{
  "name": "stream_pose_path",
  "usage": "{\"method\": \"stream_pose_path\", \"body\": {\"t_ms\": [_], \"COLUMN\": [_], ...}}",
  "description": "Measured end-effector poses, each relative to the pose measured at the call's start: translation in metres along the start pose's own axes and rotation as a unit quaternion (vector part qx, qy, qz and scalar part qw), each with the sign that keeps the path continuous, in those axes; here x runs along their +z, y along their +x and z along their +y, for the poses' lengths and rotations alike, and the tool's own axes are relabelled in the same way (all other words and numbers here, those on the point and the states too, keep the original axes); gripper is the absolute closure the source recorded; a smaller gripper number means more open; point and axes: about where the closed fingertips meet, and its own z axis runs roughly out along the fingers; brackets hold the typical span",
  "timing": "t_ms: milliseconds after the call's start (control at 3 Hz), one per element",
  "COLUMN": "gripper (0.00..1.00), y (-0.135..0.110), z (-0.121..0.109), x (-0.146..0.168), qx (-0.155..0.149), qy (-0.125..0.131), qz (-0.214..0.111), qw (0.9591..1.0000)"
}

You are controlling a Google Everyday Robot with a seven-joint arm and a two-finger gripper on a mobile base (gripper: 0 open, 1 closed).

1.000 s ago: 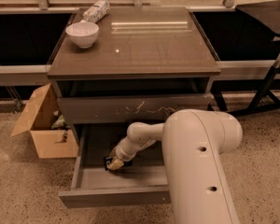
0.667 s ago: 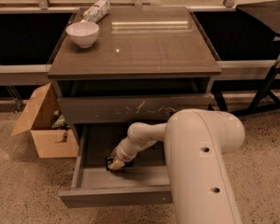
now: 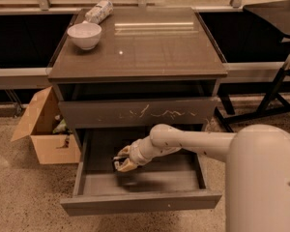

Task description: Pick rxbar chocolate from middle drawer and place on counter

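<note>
The middle drawer [image 3: 140, 201] is pulled open below the scratched drawer front. My gripper [image 3: 122, 159] is inside it at the left middle, reaching in from the right. Its pale fingertips [image 3: 122, 151] are closed on a small dark flat thing, the rxbar chocolate [image 3: 115, 160], which is mostly hidden by the fingers and shadow. It is lifted clear of the drawer floor. The counter [image 3: 150, 47] is the glossy grey-brown top of the cabinet, well above the gripper.
A white bowl [image 3: 84, 35] and a pale tubular packet [image 3: 98, 11] stand at the counter's back left. An open cardboard box [image 3: 46, 129] stands on the floor to the left of the cabinet. A black stand [image 3: 280, 81] is at the right. My arm's large white body [image 3: 263, 178] fills the lower right.
The gripper stayed nearly still in the drawer, then shifted up and back with the dark bar between its fingers.
</note>
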Motion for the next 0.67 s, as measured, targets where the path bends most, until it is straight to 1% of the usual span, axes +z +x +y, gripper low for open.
{"method": "stream_pose_path", "body": {"t_ms": [333, 667], "gripper": [1.00, 1.00], "y": [-0.0223, -0.0245], "z": [0.0160, 0.0167], "x": [-0.0533, -0.0545], "qx": [-0.060, -0.061], "qy": [0.003, 0.005], "qz": [-0.068, -0.069], "qw": [0.9959, 0.9958]}}
